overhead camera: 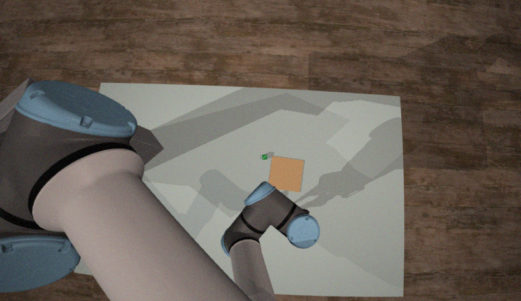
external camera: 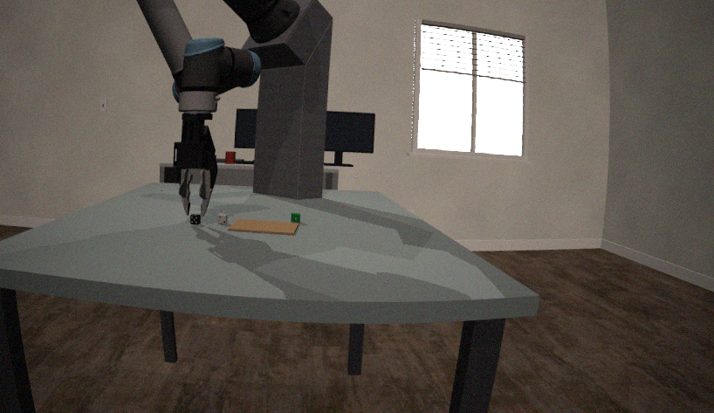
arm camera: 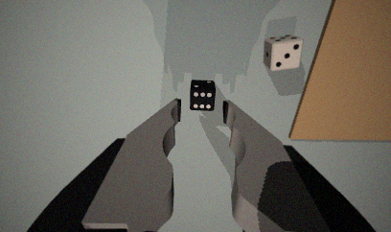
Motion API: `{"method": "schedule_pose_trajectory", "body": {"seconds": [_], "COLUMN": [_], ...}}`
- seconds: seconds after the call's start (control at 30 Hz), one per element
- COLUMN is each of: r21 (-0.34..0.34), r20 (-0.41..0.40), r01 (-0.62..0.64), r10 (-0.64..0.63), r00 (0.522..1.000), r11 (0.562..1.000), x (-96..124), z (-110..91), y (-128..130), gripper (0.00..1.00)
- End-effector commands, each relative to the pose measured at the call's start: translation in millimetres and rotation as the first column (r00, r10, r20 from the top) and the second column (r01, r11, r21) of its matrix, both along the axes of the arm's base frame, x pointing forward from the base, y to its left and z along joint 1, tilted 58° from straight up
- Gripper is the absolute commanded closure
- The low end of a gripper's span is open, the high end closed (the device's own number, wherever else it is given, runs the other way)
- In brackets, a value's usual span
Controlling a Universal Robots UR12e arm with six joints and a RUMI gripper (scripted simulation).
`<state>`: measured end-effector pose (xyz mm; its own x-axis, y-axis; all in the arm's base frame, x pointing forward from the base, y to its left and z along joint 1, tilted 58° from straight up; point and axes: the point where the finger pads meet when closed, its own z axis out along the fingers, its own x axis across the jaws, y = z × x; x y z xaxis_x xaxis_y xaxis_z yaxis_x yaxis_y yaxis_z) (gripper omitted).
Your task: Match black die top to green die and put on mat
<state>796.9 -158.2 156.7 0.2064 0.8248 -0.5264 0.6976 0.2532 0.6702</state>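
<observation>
The black die (arm camera: 201,95) (external camera: 195,219) sits flat on the table, left of the mat, with six pips facing the wrist camera. My gripper (arm camera: 201,102) (external camera: 194,209) hangs just above it, its fingers partly open and empty, the die showing just past the fingertips. The orange mat (arm camera: 355,82) (external camera: 263,226) (overhead camera: 286,172) lies to the right and has nothing on it. The green die (external camera: 295,217) (overhead camera: 264,156) sits at the mat's far corner; its top number is too small to read. In the top view the arm hides the black die.
A white die (arm camera: 283,53) (external camera: 222,218) showing three sits between the black die and the mat. The robot's grey pedestal (external camera: 292,108) stands at the back of the table (external camera: 368,261). A desk with monitors is behind it.
</observation>
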Motion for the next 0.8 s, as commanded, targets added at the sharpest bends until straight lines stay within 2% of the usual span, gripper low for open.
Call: {"method": "schedule_pose_trajectory", "body": {"seconds": [0.0, 0.77], "r21": [0.000, 0.000], "r20": [0.001, 0.001], "r01": [0.000, 0.000], "r10": [0.000, 0.000], "r00": [1.000, 1.000], "r11": [1.000, 1.000], "x": [3.6, 11.4], "z": [-2.4, -8.3], "y": [-2.3, -8.0], "gripper": [0.79, 0.79]}}
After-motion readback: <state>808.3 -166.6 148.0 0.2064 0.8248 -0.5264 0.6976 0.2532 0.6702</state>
